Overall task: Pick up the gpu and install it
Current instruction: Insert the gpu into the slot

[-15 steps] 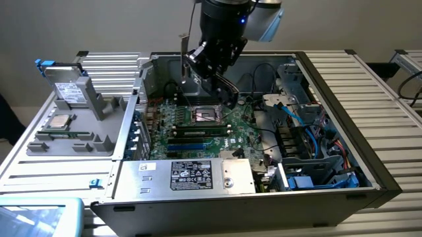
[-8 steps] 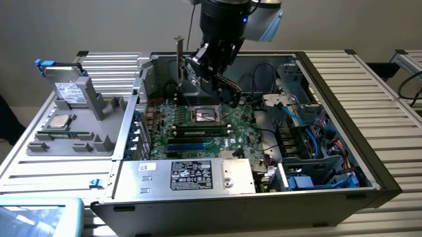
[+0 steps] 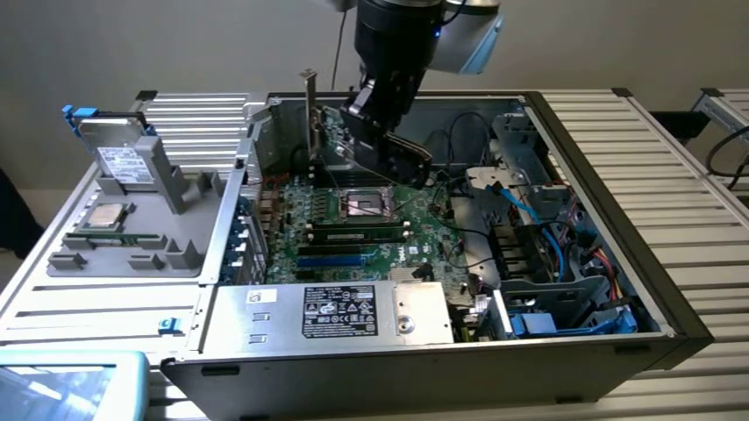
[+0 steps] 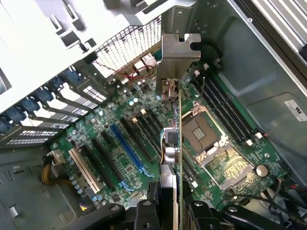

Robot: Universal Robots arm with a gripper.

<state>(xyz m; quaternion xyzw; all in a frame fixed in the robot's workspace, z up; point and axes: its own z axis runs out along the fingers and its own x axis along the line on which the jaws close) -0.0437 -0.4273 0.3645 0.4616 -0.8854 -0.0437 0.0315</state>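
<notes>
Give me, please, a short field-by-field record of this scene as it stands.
gripper: shut on the gpu, fingers on either side of the card
gpu: held upright on edge over the motherboard, silvery bracket toward the slotted rear wall; not seated in a slot
motherboard: green, lying inside the open computer case
blue slot: empty, beside the card
hard drive: standing in the grey tray, at the exterior view's left of the case
</notes>
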